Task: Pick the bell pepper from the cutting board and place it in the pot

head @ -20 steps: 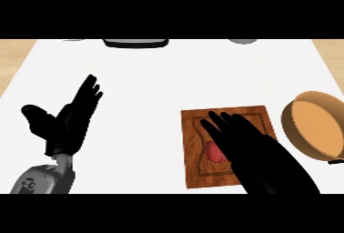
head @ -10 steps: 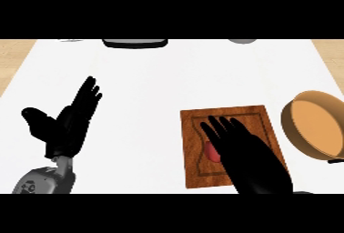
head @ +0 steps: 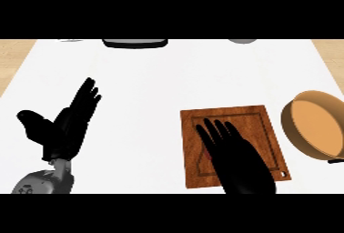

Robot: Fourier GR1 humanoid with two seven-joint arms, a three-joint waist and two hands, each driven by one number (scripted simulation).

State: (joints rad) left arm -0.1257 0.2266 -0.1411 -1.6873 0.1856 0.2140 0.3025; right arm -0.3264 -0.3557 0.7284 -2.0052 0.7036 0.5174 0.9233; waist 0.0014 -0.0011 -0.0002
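the right hand lay over the wooden cutting board, coming in from the lower edge, its fingers stretched out straight and slightly spread, pointing up the board. it covered the middle and lower part of the board. the bell pepper could not be seen: whether it sat hidden beneath that hand could not be told, and nothing showed between the fingers.

the pot stood on the white surface just to the right of the board, tan inside, its far side cut off by the view's right edge. it held nothing that could be seen.

the left hand rested well apart at the left, open, fingers straight and pointing up, thumb out to the side, holding nothing.

a dark object sat at the surface's far edge.
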